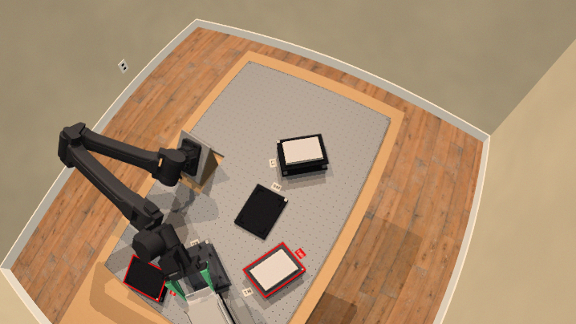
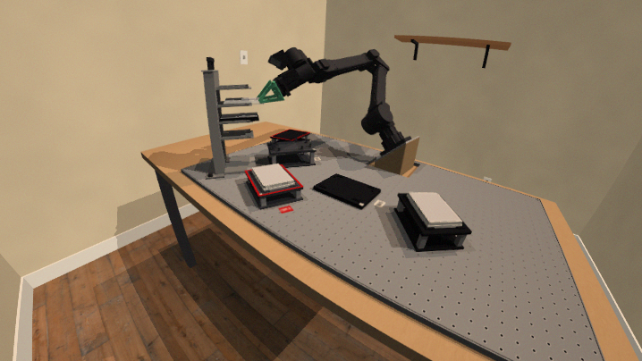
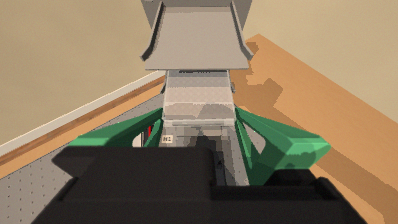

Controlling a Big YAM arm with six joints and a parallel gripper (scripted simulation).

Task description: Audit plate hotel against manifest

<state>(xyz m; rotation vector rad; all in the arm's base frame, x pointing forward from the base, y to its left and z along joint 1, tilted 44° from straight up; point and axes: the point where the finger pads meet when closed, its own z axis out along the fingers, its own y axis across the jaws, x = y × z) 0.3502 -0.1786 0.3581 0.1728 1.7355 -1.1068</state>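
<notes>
The plate hotel H1 (image 2: 210, 125) (image 1: 219, 272) stands at the table's near left corner. In the wrist view its top shelf (image 3: 195, 40) shows from above. A light grey plate (image 3: 199, 97) (image 2: 240, 102) lies on the third shelf from the bottom, its front end sticking out toward the arm. My gripper (image 3: 198, 111) (image 2: 260, 99) (image 1: 194, 284) has green fingers that straddle this front end, one against each long side, shut on the plate. I cannot read a label on the plate's shaded front end. The second shelf (image 2: 240, 117) looks dark and thick. What the other shelves hold is unclear.
A red-edged nest (image 1: 294, 274) (image 2: 294, 189) holds a white plate (image 1: 273, 269) (image 2: 273, 176). A second red-edged nest (image 1: 143, 277) (image 2: 289, 134) shows a dark top beside the hotel. A black nest (image 1: 288, 167) (image 2: 431, 234) holds another white plate (image 1: 302, 149) (image 2: 435, 208). A flat black pad (image 1: 261, 210) (image 2: 345, 189) lies mid-table.
</notes>
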